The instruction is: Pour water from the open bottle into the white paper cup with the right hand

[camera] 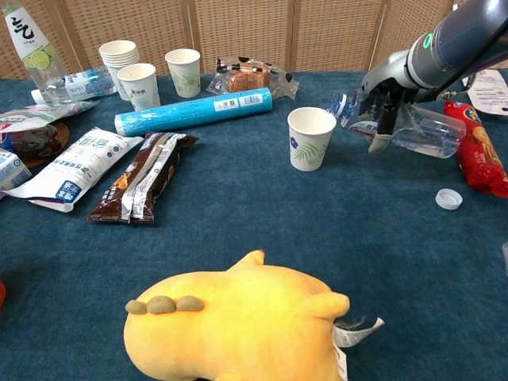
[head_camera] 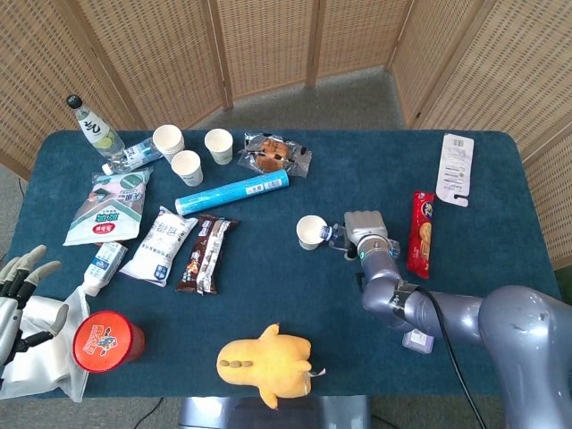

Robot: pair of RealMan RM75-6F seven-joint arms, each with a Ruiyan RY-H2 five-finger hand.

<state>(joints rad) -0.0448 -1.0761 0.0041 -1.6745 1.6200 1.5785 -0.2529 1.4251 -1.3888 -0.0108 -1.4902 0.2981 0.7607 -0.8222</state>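
Right robot hand (camera: 382, 101) grips bottle (camera: 405, 127) | mouth beside cup (camera: 309, 137) rim

The bottle (camera: 413, 131) is clear, crinkled plastic; the cup (camera: 309, 139) is matt white paper. The table (camera: 262, 230) wears napped blue cloth. The arm (camera: 456, 44) is smooth grey metal. The toy (camera: 238, 321) is yellow plush. The screens (head_camera: 268, 40) are woven cane.

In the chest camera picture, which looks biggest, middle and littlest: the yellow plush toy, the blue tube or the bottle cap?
1. Yellow plush toy, biggest, though it lies nearest the camera, which makes it look larger.
2. Blue tube.
3. Bottle cap, smallest.
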